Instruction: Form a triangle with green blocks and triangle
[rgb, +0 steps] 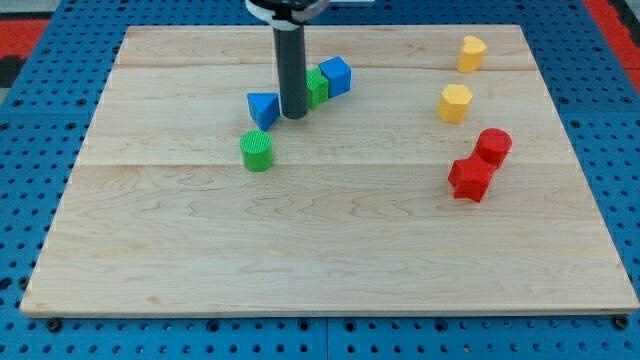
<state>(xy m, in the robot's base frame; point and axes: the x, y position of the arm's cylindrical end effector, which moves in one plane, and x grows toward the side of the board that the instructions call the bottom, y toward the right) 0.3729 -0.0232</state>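
Note:
A green round block (257, 150) sits left of the board's middle. A blue triangle block (263, 109) lies just above it. A second green block (317, 87) lies to the triangle's right, partly hidden behind the rod and touching a blue cube (335, 76). My tip (294, 116) rests on the board between the blue triangle and the second green block, close to both.
Two yellow blocks (472, 53) (455, 103) lie at the view's upper right. A red round block (493, 146) and a red star-like block (470, 179) touch at the right. The wooden board (320, 260) lies on a blue pegboard.

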